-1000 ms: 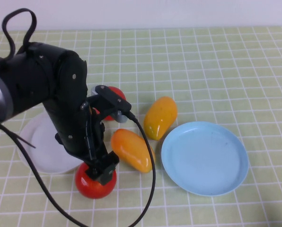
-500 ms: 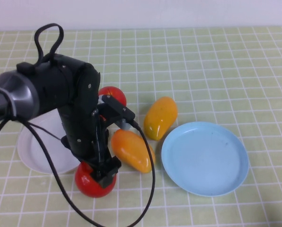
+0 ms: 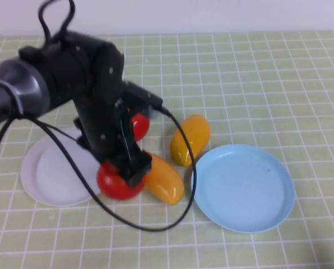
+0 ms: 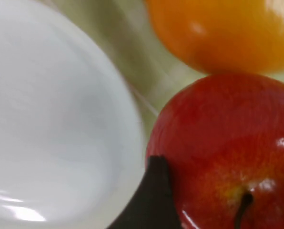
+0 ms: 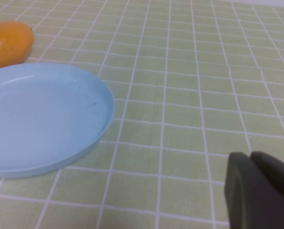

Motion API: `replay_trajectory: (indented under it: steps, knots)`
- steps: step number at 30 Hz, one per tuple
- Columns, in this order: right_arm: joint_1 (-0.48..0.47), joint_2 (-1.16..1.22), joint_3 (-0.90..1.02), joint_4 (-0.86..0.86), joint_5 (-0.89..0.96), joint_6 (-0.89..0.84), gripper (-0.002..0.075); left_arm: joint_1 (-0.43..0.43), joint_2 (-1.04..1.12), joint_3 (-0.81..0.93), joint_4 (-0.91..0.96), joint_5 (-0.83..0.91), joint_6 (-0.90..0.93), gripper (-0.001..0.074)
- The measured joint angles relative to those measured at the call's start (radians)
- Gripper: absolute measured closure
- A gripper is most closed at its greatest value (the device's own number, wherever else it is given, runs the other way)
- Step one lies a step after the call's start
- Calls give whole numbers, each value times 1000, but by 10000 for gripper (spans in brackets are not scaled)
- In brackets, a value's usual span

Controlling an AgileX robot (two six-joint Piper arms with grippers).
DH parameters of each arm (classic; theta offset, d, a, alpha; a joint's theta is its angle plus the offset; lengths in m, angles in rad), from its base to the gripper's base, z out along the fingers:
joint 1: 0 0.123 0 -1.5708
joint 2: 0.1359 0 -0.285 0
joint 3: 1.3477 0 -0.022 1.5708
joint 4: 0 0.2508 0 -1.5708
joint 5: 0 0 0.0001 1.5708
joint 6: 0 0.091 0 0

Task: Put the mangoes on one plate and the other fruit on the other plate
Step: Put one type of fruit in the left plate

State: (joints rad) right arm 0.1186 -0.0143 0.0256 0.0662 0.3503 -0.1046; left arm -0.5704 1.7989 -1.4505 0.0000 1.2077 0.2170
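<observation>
The left pincer (image 3: 122, 176) sits low over the counter (image 3: 256, 84), pinching a round, glossy red apple (image 3: 119, 182) from above; the apple is at the white plate's edge, just beside the orange-red mango. In the left wrist view the apple (image 4: 228, 157) fills the lower right of the frame, its skin shiny with a yellowish patch around the short dark stem in a dimpled top, and one dark finger (image 4: 149, 200) presses against its side. The arm's bulky black body, with a looped cable, hides much of the scene behind it.

A second red apple (image 3: 139, 124) peeks out from behind the arm, farther from the camera. The white plate (image 3: 49, 174) is round, shallow and smooth, with a raised rim and nothing on it; its pale surface (image 4: 51, 119) shows just beside the held apple.

The orange-red mango (image 3: 166, 179) is elongated and glossy, lying on the counter between the held apple and the light blue plate (image 3: 242, 188). The yellower mango (image 3: 189, 139) lies tilted just beyond it, close to the blue plate's rim. The blue plate is round and shallow, with a raised rim.

The right pincer (image 5: 261, 191) shows only in its wrist view, over the checked green cloth, apart from the blue plate (image 5: 42, 119); its dark fingers look pressed together.
</observation>
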Motion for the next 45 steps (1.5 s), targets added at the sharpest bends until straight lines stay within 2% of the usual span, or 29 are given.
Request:
replay_trajectory:
  steps: [3, 6, 10, 15, 19, 28, 33, 45]
  knots:
    - [0, 0, 0, 0, 0, 0, 742, 2, -15, -48, 79, 0, -42, 153]
    - [0, 0, 0, 0, 0, 0, 742, 43, -19, -53, 118, 6, -84, 153]
    - [0, 0, 0, 0, 0, 0, 742, 150, -1, -53, 119, 8, -97, 153]
    - [0, 0, 0, 0, 0, 0, 742, 303, 41, -53, 33, 8, -101, 153]
    - [0, 0, 0, 0, 0, 0, 741, 373, 69, -53, -9, 8, -103, 153]
    - [0, 0, 0, 0, 0, 0, 742, 390, 87, -55, -29, 8, -50, 93]
    - [0, 0, 0, 0, 0, 0, 742, 390, 64, -55, -32, 8, -46, 86]
    - [0, 0, 0, 0, 0, 0, 742, 390, 19, -74, -26, 13, -198, 86]
